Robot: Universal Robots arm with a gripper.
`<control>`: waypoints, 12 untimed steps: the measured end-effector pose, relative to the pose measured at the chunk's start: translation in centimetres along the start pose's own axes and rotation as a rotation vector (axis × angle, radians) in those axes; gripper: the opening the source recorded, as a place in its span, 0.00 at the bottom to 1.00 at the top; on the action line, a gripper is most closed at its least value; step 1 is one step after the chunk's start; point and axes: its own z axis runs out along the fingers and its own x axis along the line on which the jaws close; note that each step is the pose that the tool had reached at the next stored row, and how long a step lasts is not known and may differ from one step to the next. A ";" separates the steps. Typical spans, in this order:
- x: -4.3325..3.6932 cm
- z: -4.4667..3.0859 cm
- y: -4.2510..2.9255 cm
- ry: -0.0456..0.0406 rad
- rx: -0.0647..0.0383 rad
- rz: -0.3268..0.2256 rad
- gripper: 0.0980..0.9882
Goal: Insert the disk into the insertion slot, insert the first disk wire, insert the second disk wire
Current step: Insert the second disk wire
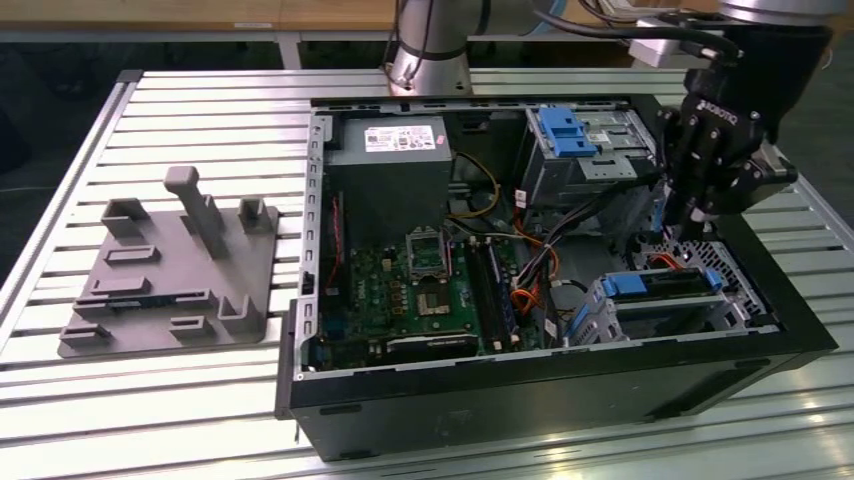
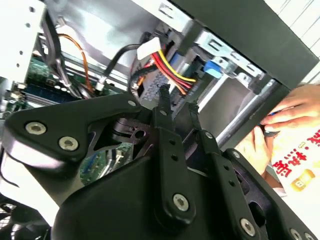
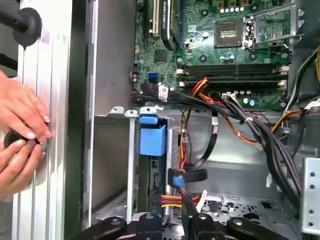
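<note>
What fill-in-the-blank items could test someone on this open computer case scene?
The disk sits in the insertion slot in a ____ plastic carrier.
The grey fixture plate lies to the exterior view's ____ of the computer case.
The end effector reaches into the case at the exterior view's ____ side.
In the first wrist view, a person's ____ are outside the case wall.
Missing words: blue; left; right; hands.

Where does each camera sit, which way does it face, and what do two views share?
Exterior view: off the arm, above, looking down into the open black metal computer case; the arm's black pincer shows.
First wrist view: on the arm, facing the green motherboard; the pincer shows.
Second wrist view: on the arm, facing the red-and-yellow wire bundle; the pincer shows.
Both wrist views share a person's hands beside the case.
</note>
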 end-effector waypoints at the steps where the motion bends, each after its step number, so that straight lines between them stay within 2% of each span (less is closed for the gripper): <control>1: -0.33 -0.08 0.09 0.0016 0.001 0.000 0.22; 4: -0.70 -0.17 0.57 0.0147 0.001 -0.002 0.22; 9: -0.72 -0.17 1.37 0.0489 0.002 -0.010 0.22; 12: -0.75 -0.13 1.88 0.0592 0.003 -0.014 0.22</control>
